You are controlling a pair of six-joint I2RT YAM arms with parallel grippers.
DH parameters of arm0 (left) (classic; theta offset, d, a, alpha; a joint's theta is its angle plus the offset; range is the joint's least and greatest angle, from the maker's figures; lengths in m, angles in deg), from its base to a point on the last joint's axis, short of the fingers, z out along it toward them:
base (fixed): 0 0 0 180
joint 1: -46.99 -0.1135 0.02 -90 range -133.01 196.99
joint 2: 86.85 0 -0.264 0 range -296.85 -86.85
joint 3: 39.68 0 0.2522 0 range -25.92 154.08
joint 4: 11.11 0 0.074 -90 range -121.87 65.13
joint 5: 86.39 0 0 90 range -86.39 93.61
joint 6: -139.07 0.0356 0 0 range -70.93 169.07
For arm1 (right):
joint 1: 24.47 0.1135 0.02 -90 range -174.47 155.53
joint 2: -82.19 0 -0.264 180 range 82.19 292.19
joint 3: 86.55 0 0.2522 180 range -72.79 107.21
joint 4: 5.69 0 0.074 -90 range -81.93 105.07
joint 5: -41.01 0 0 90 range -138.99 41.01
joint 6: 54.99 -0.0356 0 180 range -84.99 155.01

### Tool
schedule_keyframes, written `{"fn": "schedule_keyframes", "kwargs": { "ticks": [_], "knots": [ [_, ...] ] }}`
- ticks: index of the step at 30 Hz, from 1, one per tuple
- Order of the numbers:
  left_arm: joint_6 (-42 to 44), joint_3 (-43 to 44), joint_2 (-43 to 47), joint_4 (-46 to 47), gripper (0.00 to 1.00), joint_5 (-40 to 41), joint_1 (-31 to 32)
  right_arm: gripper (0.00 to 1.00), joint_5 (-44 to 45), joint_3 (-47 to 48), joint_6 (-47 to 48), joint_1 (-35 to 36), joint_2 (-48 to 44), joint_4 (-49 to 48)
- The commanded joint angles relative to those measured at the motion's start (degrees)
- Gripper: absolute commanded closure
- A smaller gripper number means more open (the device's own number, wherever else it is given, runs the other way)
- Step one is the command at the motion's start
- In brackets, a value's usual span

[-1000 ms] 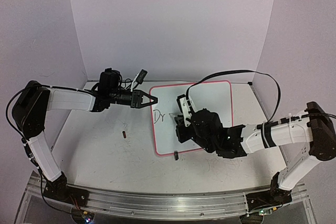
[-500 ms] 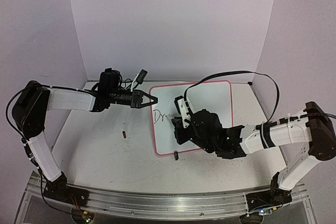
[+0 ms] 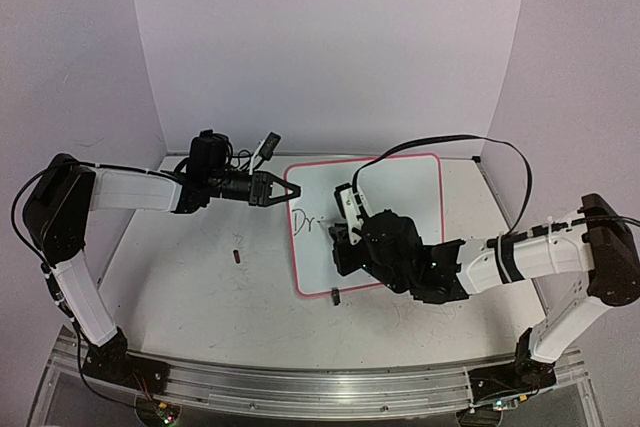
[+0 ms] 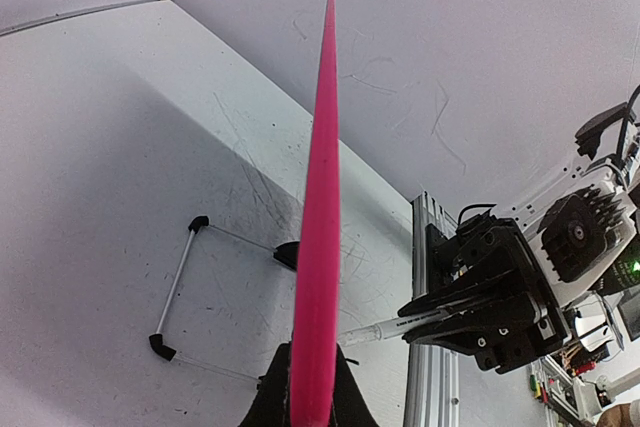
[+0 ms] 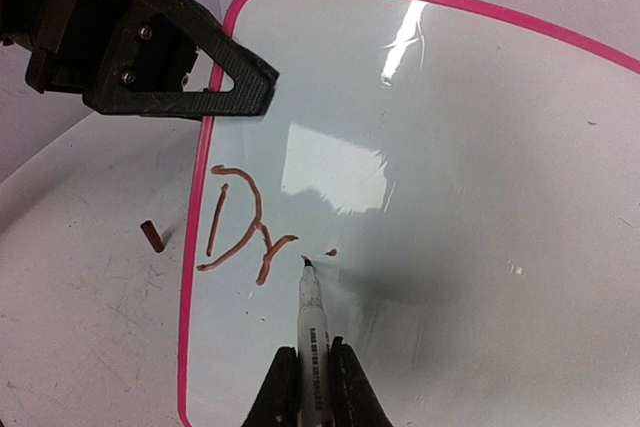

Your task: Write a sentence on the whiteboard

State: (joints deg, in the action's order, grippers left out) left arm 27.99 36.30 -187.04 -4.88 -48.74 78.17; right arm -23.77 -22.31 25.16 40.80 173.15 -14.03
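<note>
Right wrist: my right gripper (image 5: 312, 372), clamped on the marker (image 5: 311, 312), has shifted slightly. The sentence (image 5: 237, 227) stands at "Dr", with most still unwritten. My left gripper (image 3: 285, 190) pinches the whiteboard's (image 5: 480, 147) left rim.

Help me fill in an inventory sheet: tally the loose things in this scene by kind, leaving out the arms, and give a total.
whiteboard: 1
marker: 1
small dark red piece: 1
Total: 3
</note>
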Motion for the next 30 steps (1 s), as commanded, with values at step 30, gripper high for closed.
{"fn": "schedule_keyframes", "kwargs": {
  "ticks": [30],
  "knots": [
    [-0.63,0.51,1.21,-0.3,1.0,0.91,0.02,1.0,2.75,1.01,0.36,-0.48,1.32,-3.18]
  ]
}}
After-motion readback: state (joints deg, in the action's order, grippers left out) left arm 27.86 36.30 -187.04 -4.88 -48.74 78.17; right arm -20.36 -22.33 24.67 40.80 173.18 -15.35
